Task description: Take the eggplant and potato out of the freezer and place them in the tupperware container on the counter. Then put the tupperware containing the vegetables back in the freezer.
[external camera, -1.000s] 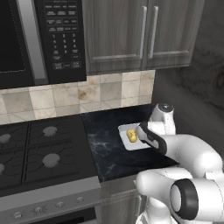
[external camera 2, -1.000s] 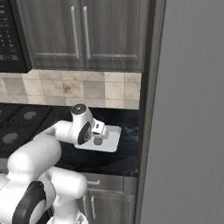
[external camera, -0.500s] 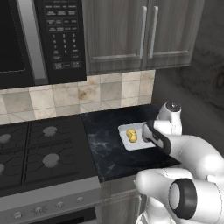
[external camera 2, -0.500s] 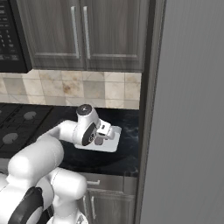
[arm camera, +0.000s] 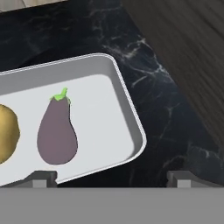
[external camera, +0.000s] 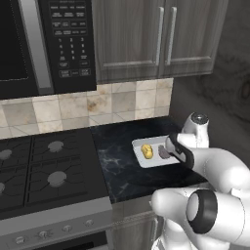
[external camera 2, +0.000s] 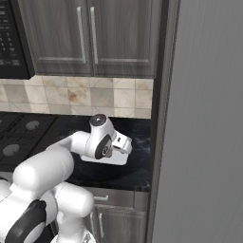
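Observation:
The tupperware container (arm camera: pixel 127 110) is a pale tray on the black counter (arm camera: pixel 170 109). Inside it lie the purple eggplant (arm camera: pixel 57 133), green stem up in the hand view, and the yellow-tan potato (arm camera: pixel 6 133) at the left edge. My gripper (arm camera: pixel 111 179) hovers open above the tray's right end with nothing between its fingertips (arm camera: pixel 43 178). From the left base view the potato (external camera: pixel 146 151) and eggplant (external camera: pixel 163 153) lie side by side in the tray (external camera: pixel 141 161), just left of the hand. The freezer's ribbed grey door (external camera 2: pixel 204 123) fills the right side of the right base view.
A black stovetop (external camera: pixel 44 171) with burners lies left of the counter (external camera: pixel 122 166). A microwave (external camera: pixel 58 44) and wood-grain upper cabinets (external camera: pixel 156 39) hang above. A dark panel (arm camera: pixel 188 52) borders the counter to the tray's right.
The hand has shifted right along the tray, from over its middle to its right end, and the wrist has risen slightly. The jaws stay open; tray, potato and eggplant have not moved.

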### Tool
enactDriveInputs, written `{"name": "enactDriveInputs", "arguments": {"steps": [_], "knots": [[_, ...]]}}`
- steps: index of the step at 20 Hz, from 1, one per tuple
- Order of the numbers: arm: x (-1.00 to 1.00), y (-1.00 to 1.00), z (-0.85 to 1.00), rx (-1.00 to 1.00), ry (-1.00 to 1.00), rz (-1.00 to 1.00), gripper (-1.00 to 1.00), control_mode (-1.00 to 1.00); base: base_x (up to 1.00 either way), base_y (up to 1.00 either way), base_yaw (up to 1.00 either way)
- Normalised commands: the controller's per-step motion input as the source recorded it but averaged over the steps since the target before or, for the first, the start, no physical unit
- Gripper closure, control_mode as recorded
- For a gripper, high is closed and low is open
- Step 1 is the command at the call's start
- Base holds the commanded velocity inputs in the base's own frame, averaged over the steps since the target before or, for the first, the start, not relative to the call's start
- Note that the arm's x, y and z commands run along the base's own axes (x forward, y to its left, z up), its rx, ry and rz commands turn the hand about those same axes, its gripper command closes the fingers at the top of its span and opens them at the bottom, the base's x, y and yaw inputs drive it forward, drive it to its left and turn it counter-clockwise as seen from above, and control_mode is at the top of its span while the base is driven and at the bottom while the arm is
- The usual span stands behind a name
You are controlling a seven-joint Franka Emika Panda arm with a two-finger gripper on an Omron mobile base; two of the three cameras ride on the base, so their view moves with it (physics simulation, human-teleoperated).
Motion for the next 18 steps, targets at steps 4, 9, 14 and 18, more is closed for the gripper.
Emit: {"name": "enactDriveInputs", "arguments": {"steps": [4, 9, 14, 18], "knots": [[0.06, -0.19, -0.01, 0.0, 0.0, 0.0, -1.0, -1.0, 0.0, 0.0, 0.0], [0.09, -0.2, -0.07, 0.0, 0.0, 0.0, -1.0, -1.0, 0.0, 0.0, 0.0], [0.18, -0.15, -0.21, 0.0, 0.0, 0.0, -1.0, -1.0, 0.0, 0.0, 0.0], [0.23, -0.07, -0.29, 0.0, 0.0, 0.0, -1.0, -1.0, 0.0, 0.0, 0.0]]}}
